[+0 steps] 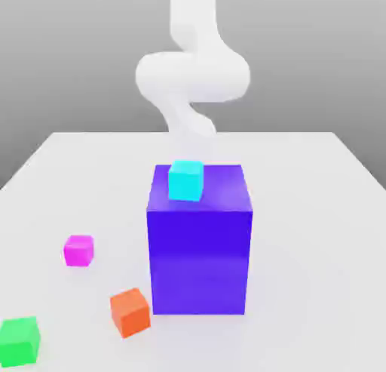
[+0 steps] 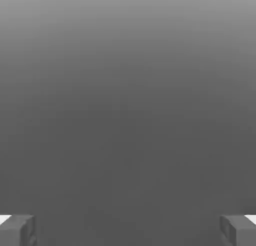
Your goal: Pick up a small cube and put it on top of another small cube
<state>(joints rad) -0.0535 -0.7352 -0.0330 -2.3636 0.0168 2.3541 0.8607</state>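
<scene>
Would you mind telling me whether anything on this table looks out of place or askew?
Nothing looks damaged. The small orange cube sits turned at an angle to the big blue-purple block beside it, and a small cyan cube rests on that block's top.

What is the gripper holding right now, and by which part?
Nothing. The gripper is open, with bare space between its fingertips. The magenta cube sits untouched on the table.

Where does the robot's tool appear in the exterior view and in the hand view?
Exterior view: the white arm rises behind the big blue-purple block and leaves the top of the picture; the tool is out of view.
Hand view: the tool is open, its fingertips at two corners, nothing between them.
Shared landmark: probably the plain grey backdrop.
</scene>
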